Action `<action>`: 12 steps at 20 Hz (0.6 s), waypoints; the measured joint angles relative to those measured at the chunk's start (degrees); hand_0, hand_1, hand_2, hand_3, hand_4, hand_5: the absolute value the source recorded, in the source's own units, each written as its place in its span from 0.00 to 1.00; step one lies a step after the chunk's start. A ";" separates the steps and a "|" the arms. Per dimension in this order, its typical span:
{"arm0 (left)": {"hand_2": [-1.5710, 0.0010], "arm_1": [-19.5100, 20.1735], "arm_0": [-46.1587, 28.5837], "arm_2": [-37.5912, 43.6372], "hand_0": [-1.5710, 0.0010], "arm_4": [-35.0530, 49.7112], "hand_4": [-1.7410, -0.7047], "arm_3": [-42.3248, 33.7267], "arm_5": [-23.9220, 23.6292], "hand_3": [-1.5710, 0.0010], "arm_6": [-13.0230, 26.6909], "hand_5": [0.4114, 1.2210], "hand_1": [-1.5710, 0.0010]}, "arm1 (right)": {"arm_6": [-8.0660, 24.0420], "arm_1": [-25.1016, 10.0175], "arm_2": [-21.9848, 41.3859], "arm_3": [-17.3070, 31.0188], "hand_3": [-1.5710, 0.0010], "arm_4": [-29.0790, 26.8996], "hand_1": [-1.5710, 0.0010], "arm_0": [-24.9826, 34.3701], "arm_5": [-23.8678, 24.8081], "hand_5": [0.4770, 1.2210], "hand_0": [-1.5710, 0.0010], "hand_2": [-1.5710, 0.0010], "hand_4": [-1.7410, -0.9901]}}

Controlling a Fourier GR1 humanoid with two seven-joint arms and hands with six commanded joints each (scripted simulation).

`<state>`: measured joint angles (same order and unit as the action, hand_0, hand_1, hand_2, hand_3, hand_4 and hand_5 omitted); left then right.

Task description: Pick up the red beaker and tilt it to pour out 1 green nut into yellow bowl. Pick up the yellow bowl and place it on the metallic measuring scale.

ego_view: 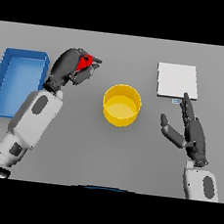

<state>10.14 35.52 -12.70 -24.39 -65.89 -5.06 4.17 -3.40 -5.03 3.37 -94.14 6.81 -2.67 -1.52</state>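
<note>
Head view, grey table (80, 149). Left hand (70, 67) is up toward the far left part of the table, its dark fingers curled round the red beaker (85, 61); only a small wedge of red shows between the fingers, so most of the beaker is hidden and its tilt cannot be judged well, though the visible red part leans toward the table's middle. Contents of the beaker not visible. Yellow bowl (121, 105) stands upright near the middle of the table, to the right of the left hand and apart from it, nearer the near edge than the beaker; its inside looks plain yellow, no nut made out in it. Blue tray (4, 79) lies along the left edge of the table, just beside the left forearm, long side running far to near; its floor looks bare blue. Metallic measuring scale (176, 80), a pale square plate with a small display strip at its near edge, sits toward the far right of the table, well apart from the bowl. Right hand (190, 130) is on the right side, near of the scale, fingers straight and pointing toward the scale's near edge, thumb spread toward the bowl; it holds nothing, fingertips close to the display strip.
</note>
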 measured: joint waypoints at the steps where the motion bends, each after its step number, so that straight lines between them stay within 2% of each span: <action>1: 0.00 0.65 1.57 -2.36 0.00 -2.26 0.03 0.82 0.60 0.00 0.63 0.89 0.00 | -0.28 0.08 -0.03 -0.16 1.00 -0.09 1.00 -0.21 0.01 0.28 1.00 1.00 0.62; 5: 0.00 4.45 7.10 -10.45 0.00 -9.61 0.01 3.29 5.32 0.00 3.69 0.94 0.00 | 0.33 -0.10 0.52 -0.59 1.00 1.27 1.00 0.06 0.54 0.29 1.00 1.00 0.60; 8: 0.00 5.88 10.45 -16.46 0.00 -13.59 0.01 4.79 10.13 0.00 3.98 0.97 0.00 | -0.58 0.04 1.41 -0.79 1.00 2.41 1.00 -1.10 0.55 0.29 1.00 1.00 0.60; 11: 0.00 7.65 14.76 -20.64 0.00 -16.00 0.13 6.65 16.21 0.00 5.21 0.98 0.00 | 1.42 0.34 0.63 -0.93 1.00 1.14 1.00 -0.31 0.68 0.27 1.00 1.00 0.61; 12: 0.00 7.84 15.57 -22.28 0.00 -16.72 0.11 7.18 17.60 0.06 4.72 0.99 0.00 | 1.36 0.83 0.69 -1.06 1.00 0.63 1.00 -0.43 0.55 0.26 1.00 1.00 0.62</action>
<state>17.98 51.08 -34.98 -41.11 -58.70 12.55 8.88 -2.04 -4.20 4.07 -95.20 7.45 -3.11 -0.96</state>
